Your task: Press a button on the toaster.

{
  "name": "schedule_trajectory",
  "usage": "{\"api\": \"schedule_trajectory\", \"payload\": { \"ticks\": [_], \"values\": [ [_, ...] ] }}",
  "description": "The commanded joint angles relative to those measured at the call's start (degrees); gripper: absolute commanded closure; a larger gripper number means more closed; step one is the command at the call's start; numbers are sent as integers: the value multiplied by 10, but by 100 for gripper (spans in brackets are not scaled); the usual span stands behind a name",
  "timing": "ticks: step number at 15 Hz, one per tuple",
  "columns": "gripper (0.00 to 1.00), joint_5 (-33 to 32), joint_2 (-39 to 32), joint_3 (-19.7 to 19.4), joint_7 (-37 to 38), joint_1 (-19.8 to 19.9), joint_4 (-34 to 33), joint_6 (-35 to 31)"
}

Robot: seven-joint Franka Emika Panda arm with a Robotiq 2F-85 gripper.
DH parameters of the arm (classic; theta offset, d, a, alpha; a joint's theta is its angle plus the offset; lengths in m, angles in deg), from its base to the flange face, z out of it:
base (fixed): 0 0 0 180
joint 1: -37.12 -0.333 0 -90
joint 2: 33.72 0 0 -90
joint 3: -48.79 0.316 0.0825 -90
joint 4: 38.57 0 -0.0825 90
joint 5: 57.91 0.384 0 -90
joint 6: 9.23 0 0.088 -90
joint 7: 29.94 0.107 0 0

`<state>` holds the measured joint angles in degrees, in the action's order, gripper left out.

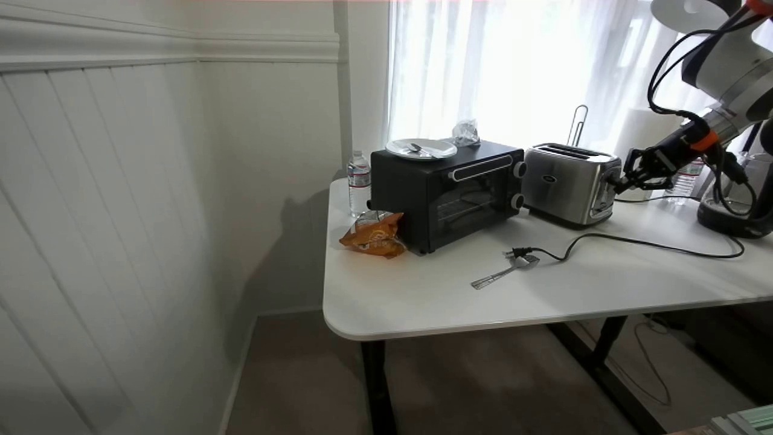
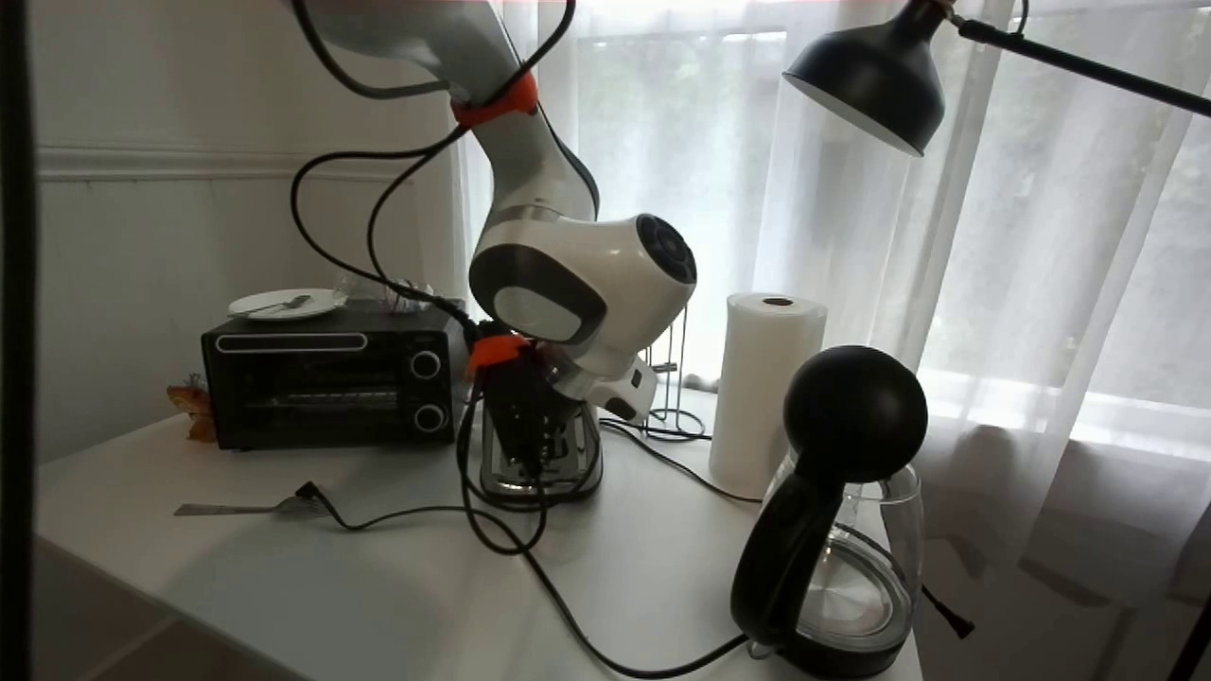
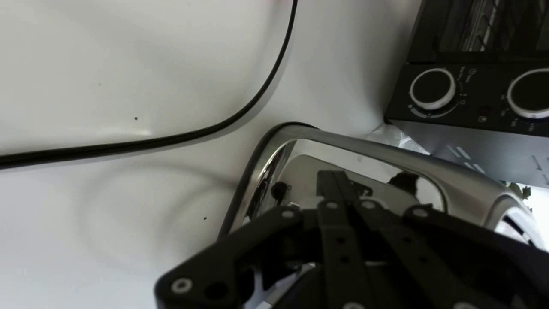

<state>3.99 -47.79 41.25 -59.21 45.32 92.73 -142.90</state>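
The silver toaster stands on the white table beside the black toaster oven. It shows in both exterior views, partly hidden behind the arm, and its control end fills the middle of the wrist view. That end has a shiny panel with a small round black control and a dark part half hidden behind the fingers. My gripper is shut, its fingers together with nothing between them. In an exterior view its tips are at the toaster's control end; I cannot tell whether they touch.
The black toaster oven carries a white plate. A black cord and a fork lie in front of the toaster. A paper towel roll and a glass kettle stand nearby. An orange bag lies at the table's end.
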Motion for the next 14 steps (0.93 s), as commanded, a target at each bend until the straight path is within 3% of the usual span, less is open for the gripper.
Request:
{"api": "schedule_trajectory", "payload": {
  "ticks": [1, 8, 9, 14],
  "values": [
    [97, -62, 48, -5, 52, 7, 21, 40],
    [95, -132, 108, -7, 122, 4, 18, 110],
    [75, -150, 116, -5, 133, 0, 19, 103],
    [46, -238, 159, 6, 149, -12, 26, 61]
  ]
}}
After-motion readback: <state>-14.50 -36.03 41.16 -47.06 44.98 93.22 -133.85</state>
